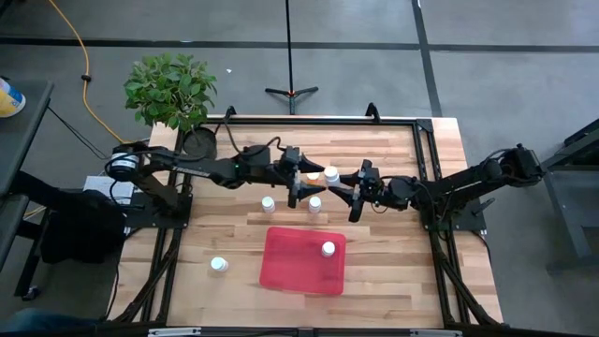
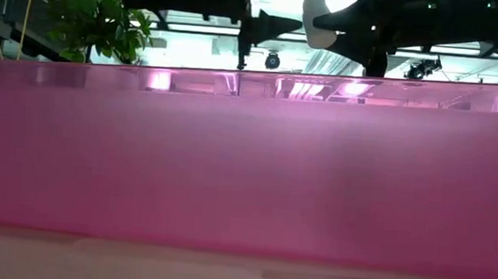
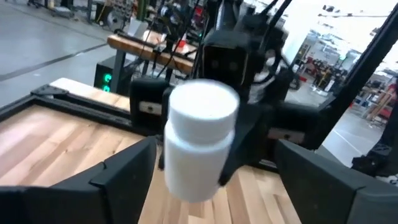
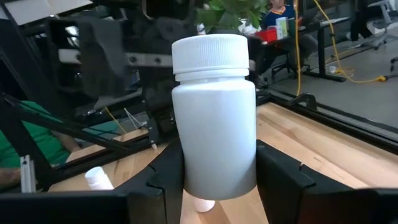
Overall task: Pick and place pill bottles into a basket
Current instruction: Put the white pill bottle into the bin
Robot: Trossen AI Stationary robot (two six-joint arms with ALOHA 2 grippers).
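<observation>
- Wooden table (image 1: 393, 271) is the stage. Both dark arms reach in and meet over its middle, far of the basket.
- One red basket (image 1: 290, 267) sits at the near middle, and it already has one white pill bottle (image 1: 328, 248) standing in its right far corner.
- One potted plant (image 1: 171, 86) is off at the far left corner, out of play.
- Two grippers are nose to nose, and this looks like a hand-over in mid-air!
- Right gripper (image 1: 348, 198) is clamped on the held bottle (image 4: 214, 124), a white one with a white cap, upright, with a finger pressing each side.
- Left gripper (image 1: 301, 185) is spread wide. Its fingers (image 3: 124, 174) stand clear of that same bottle on both sides, gripping nothing.
- Step in hand, as I read it: the bottle now belongs to the right arm, up off the table between the arms.
- Next move calls for the left arm to close on the bottle. The right then lets go.
- Bottle count from above is six: five white and one amber bottle (image 1: 312, 176).
- One is in the basket, and one loner (image 1: 219, 265) stands near left of it.
- The other four cluster around the grippers, and the lifted one is the white one at the right gripper's fingertips.
</observation>
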